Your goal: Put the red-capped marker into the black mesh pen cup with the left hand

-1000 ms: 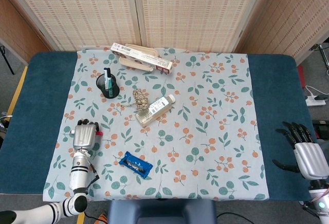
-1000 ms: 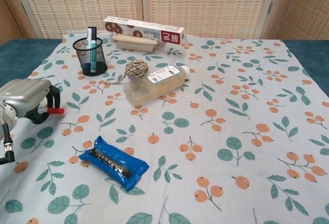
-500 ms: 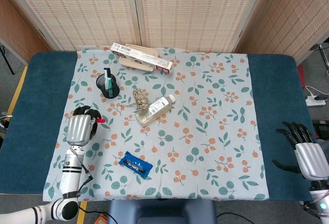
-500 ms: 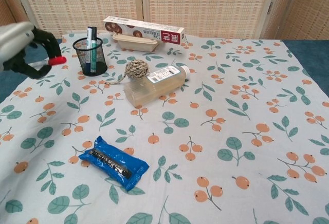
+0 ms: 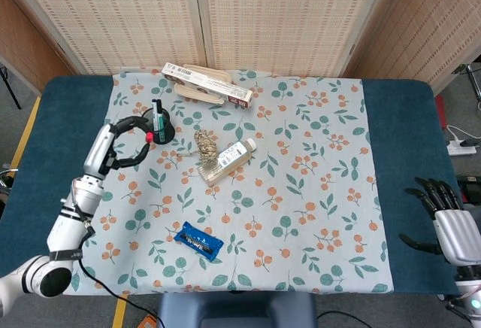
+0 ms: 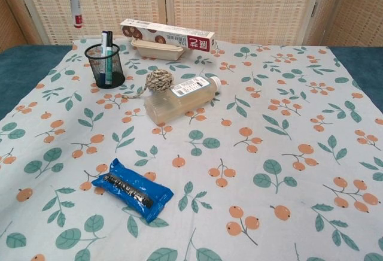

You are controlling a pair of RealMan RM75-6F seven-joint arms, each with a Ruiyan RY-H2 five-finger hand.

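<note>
In the last second I had lifted my left hand (image 5: 120,141) off the tabletop (image 5: 406,155) and swung it up beside the black mesh pen cup (image 5: 158,128), fingers pinching the red-capped marker (image 6: 74,0), which hung cap-down high above and left of the cup. The move right over the cup and the drop into the rim remained, I judged. A teal pen (image 6: 107,57) already took part of the opening; my right hand (image 5: 449,226) rested spread, holding nothing, well apart.

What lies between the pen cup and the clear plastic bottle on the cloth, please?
In the chest view, a ball of twine sits between the black mesh pen cup and the clear bottle, right against the bottle.
</note>
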